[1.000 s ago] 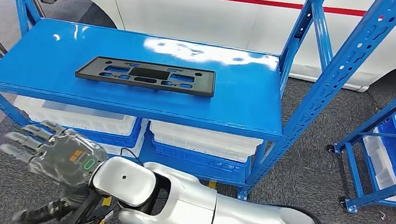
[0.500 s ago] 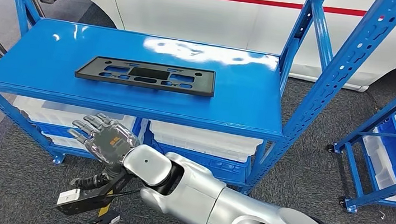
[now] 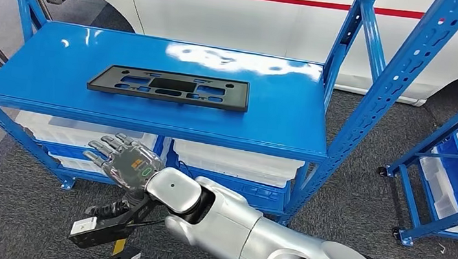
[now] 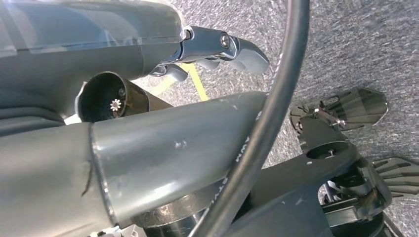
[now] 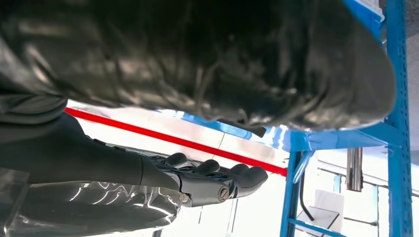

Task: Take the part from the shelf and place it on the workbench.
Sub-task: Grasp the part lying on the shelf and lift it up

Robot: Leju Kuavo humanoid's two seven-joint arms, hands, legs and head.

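Part point(image 3: 168, 87) lay flat mid-shelf point(image 3: 292, 120), untouched; right robot hand point(image 3: 122, 160) empty, fingers spread, below shelf's front edge for reaching.

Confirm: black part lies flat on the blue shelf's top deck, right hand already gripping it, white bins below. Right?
Not quite. The right hand is not gripping the black part; the head view shows it in front of and below the top deck, fingers spread, holding nothing. The part does lie flat there, untouched, with white bins below.
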